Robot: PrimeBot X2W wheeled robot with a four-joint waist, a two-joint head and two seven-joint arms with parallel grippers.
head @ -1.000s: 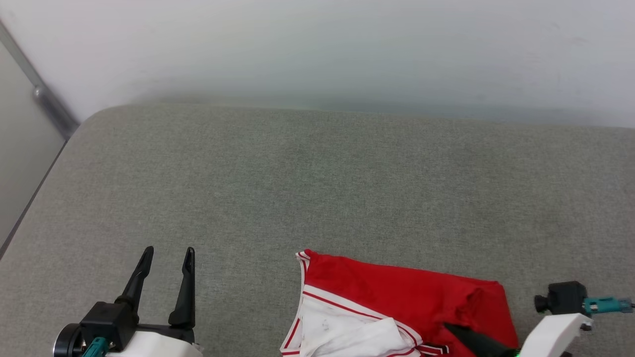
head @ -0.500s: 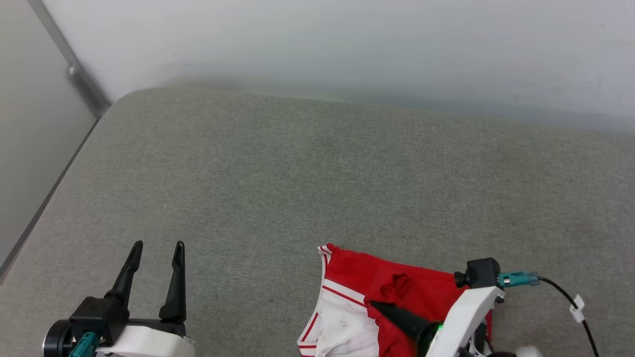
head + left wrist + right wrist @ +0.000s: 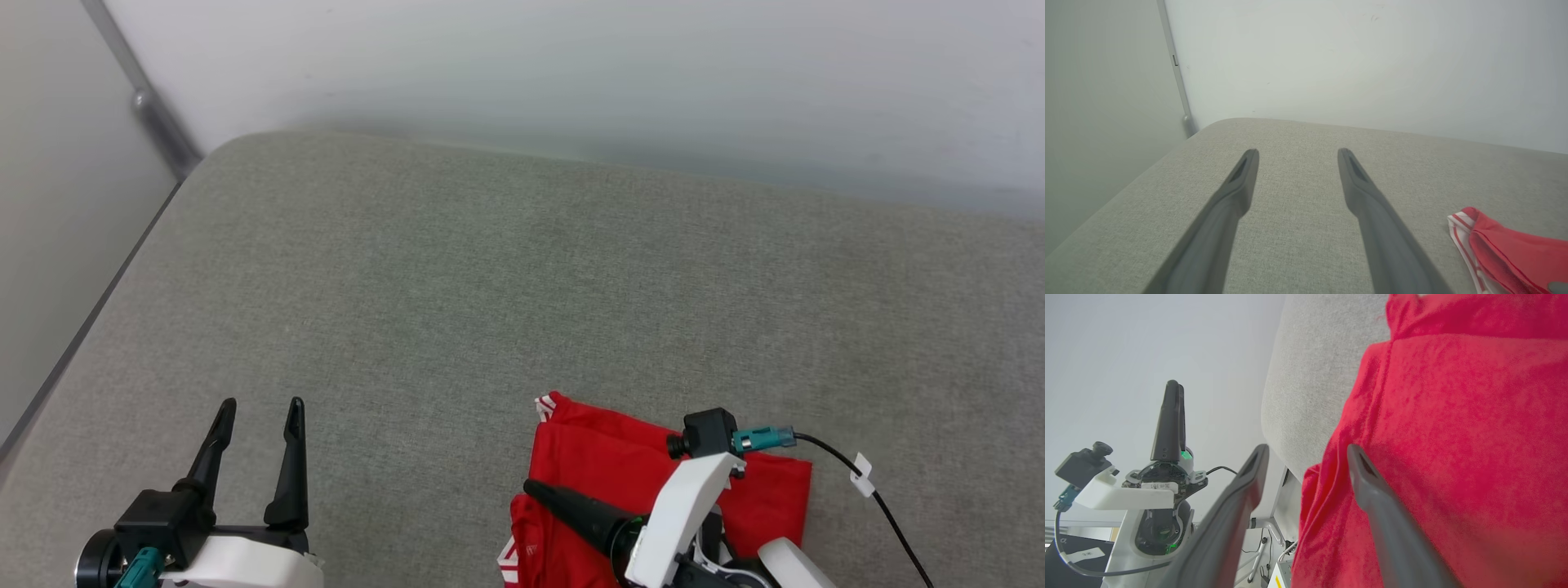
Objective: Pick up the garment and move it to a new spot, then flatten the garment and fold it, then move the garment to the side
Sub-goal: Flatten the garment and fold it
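Lying bunched at the near edge of the grey cushion (image 3: pixel 490 286), right of its middle, the garment (image 3: pixel 604 457) is showing mostly plain red cloth, with a bit of white-and-red striped trim (image 3: pixel 545 405) poking out at its far left corner. Its near part is running off the bottom of the head view, so how far it reaches cannot be told. The right gripper (image 3: pixel 1307 451) is hanging just above the red cloth with its two dark fingers spread apart and nothing pinched between them; in the right wrist view the cloth and the cushion's rounded edge are showing through the gap. A black cable (image 3: pixel 890 514) is trailing from the small camera (image 3: pixel 706 433) on that wrist, off to the right. The left gripper (image 3: pixel 261 406) is hovering over bare cushion at the near left, well apart from the garment, its fingers also standing wide and holding nothing. A pale wall (image 3: pixel 571 65) is rising behind the cushion's far side.
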